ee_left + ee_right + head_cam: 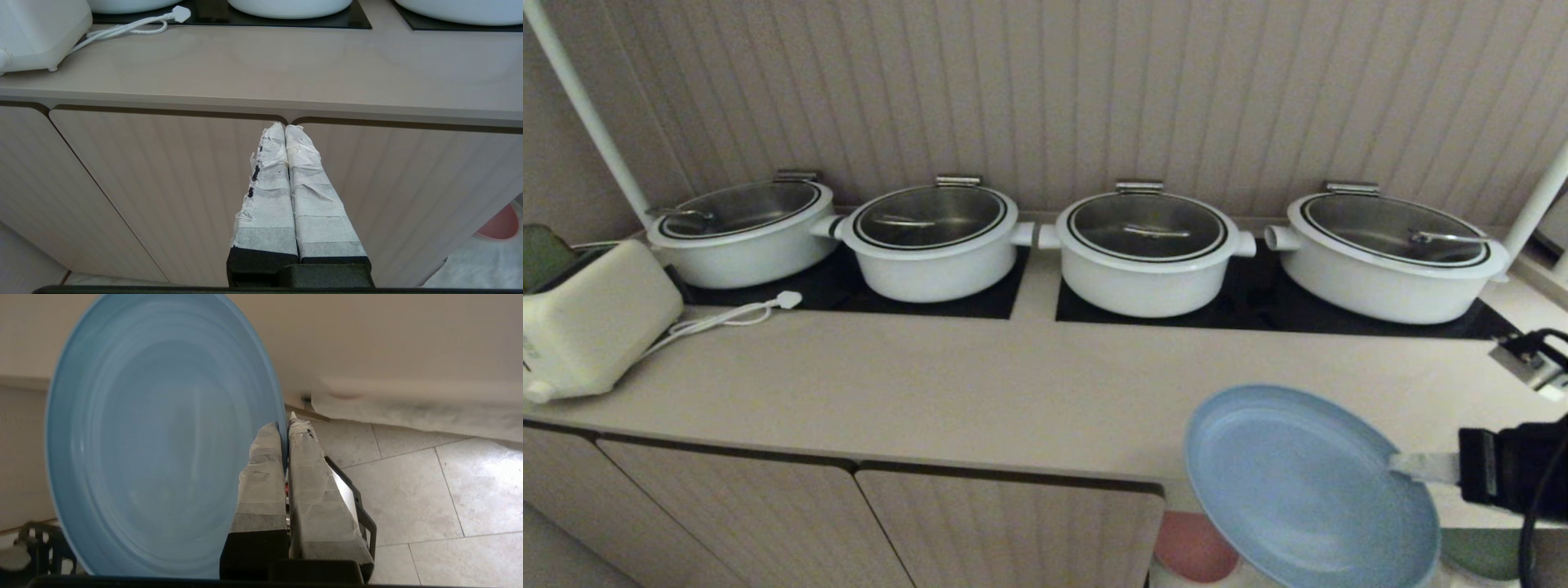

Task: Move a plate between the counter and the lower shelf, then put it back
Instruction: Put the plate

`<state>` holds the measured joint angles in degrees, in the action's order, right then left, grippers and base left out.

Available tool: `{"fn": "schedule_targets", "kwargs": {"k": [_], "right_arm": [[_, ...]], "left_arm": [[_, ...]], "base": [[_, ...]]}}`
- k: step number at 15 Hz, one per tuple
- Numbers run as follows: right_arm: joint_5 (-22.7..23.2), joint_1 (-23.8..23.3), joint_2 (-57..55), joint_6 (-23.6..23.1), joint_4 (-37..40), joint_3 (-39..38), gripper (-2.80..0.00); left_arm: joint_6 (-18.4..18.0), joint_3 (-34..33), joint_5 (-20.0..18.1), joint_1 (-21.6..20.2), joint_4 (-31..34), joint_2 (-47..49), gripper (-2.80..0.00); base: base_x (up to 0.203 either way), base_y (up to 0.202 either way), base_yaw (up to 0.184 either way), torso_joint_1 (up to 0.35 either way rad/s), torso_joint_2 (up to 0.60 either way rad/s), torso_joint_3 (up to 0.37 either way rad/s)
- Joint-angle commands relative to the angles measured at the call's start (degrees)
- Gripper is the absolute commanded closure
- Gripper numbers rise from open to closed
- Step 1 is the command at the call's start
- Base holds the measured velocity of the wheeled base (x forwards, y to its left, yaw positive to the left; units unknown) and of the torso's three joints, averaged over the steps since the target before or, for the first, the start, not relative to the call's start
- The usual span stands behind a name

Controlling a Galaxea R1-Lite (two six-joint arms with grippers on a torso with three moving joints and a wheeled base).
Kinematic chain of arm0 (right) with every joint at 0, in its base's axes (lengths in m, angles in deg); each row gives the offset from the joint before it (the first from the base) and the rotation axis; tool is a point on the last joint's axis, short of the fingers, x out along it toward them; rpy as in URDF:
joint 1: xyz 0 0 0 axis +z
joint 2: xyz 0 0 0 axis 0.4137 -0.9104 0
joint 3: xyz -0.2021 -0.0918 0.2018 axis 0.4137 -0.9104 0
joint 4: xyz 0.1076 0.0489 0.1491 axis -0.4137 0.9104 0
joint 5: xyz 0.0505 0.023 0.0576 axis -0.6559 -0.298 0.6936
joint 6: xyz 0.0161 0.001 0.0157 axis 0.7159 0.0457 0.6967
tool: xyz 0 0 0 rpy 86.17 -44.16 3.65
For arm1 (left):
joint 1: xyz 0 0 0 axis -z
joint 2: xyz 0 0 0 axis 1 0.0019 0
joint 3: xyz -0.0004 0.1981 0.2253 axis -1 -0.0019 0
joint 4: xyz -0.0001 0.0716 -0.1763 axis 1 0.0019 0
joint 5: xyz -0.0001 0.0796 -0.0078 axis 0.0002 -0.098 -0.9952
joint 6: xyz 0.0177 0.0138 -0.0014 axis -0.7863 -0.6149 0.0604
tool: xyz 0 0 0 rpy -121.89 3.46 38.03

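Note:
The light-blue plate (1298,482) hangs tilted in the air in front of the counter's (980,392) front edge, at the right end. My right gripper (1401,465) comes in from the right and is shut on the plate's rim. In the right wrist view the plate (163,437) fills the frame beside the taped fingers (265,465), and the rim sits pinched in the right gripper (286,424). Below the plate a corner of the lower shelf (482,265) shows its white liner. My left gripper (284,127) is shut and empty, parked before the closed cabinet doors (163,183).
Several white lidded pots (1147,249) stand on black hob panels (1258,306) at the counter's back. A white appliance (592,327) with a loose cord (727,314) sits at the left. A pink plate (1194,547) and a green plate (1478,551) lie in the shelf.

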<state>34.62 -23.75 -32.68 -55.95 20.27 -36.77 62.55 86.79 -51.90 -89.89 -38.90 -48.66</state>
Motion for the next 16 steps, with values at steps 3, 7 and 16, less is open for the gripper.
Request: {"fn": "schedule_targets", "kwargs": {"k": [3, 7, 16], "right_arm": [[0.1, 0.6, -14.5, 0.1, -0.4, 8.5, 0.0], [0.1, 2.3, -27.1, 1.1, -1.1, 20.4, 0.0], [-0.1, 12.6, -44.0, 7.1, -2.5, 41.3, 0.0]], "left_arm": [[0.0, 0.0, 0.0, 0.0, 0.0, 0.0, 0.0], [0.0, 0.0, 0.0, 0.0, 0.0, 0.0, 0.0], [0.0, 0.0, 0.0, 0.0, 0.0, 0.0, 0.0]], "base": [[0.0, 0.0, 0.0, 0.0, 0.0, 0.0], [0.0, 0.0, 0.0, 0.0, 0.0, 0.0], [0.0, 0.0, 0.0, 0.0, 0.0, 0.0]]}}
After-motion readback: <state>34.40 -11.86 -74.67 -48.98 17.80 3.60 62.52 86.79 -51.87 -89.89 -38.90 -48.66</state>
